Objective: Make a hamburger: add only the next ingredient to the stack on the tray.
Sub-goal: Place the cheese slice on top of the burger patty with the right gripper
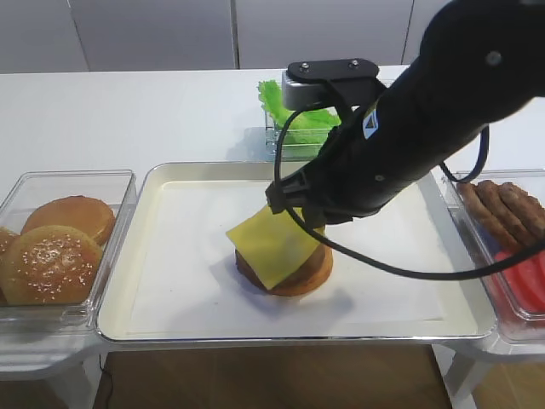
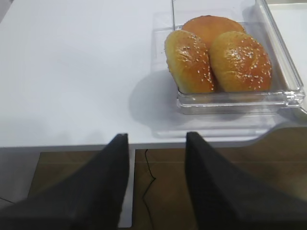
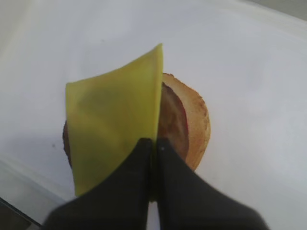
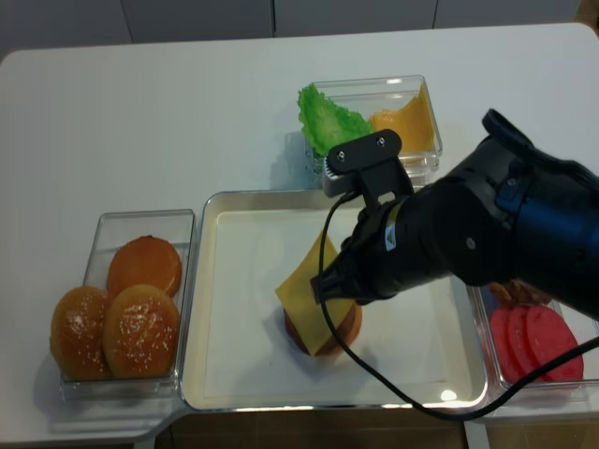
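On the tray (image 1: 162, 281) the stack (image 1: 311, 273) sits near centre, and the right gripper (image 3: 156, 143), pinched tight on one edge of the cheese slice (image 1: 271, 243), holds it tilted over the patty from about one o'clock, apparently touching it. Release remains; the left gripper (image 2: 157, 158) idles with jaws apart. A small arm sticker is unreadable.

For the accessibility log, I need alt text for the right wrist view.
The right end effector, shut, pinches one edge of a yellow cheese slice that hangs tilted over a brown patty on a golden bun. White tray lining fills the background.
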Controlling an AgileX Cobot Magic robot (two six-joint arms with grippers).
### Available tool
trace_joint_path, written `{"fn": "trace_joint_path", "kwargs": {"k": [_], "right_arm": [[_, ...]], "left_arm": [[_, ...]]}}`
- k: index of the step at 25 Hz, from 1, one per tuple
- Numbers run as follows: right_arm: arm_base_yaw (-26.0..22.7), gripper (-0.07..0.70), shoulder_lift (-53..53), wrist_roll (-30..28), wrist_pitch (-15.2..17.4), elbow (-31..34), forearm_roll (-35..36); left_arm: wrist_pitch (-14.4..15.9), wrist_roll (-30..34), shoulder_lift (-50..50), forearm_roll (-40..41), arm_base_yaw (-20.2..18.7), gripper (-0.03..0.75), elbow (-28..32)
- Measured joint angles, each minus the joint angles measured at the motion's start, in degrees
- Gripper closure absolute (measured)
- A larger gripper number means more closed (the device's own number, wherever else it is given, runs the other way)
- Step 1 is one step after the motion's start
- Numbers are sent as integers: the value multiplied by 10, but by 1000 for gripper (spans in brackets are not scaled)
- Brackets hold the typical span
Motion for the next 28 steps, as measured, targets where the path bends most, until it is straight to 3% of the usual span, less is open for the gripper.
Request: {"fn": "trace_joint_path", "kwargs": {"k": [16,20,25,28], "right_arm": [[0,586,17,5,18,0,13],[0,435,17,11,24,0,13],[0,137,17,12,29,0,1],[0,83,5,17,33,0,-26]], "left_arm": [[0,0,0,0,0,422,0],[0,0,0,0,0,422,0],[0,0,0,0,0,422,0],[0,0,0,0,0,422,0]]}}
